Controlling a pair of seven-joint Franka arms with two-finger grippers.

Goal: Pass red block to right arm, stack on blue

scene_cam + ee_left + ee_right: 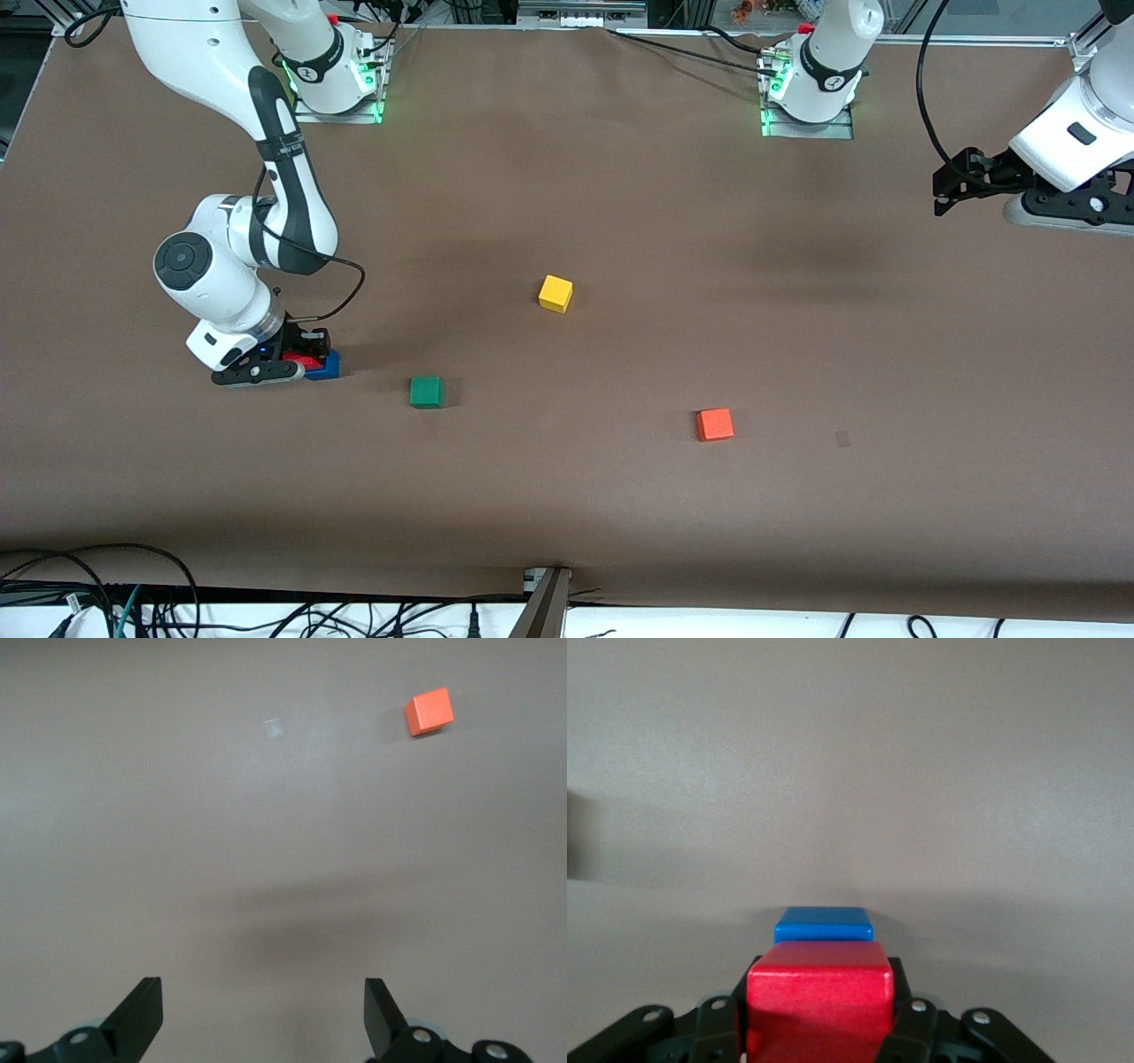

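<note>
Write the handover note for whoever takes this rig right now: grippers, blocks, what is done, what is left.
Right gripper: shut on the red block, low over the blue block at the right arm's end of the table.
Left gripper: open, empty, waiting above the left arm's end of the table.
Done: the red block is in the right arm's hand and lined up with the blue one.
Left: release it, back off and check that the stack stands. Whether red already rests on blue cannot be told.
Green, yellow and orange-red cubes lie apart.
</note>
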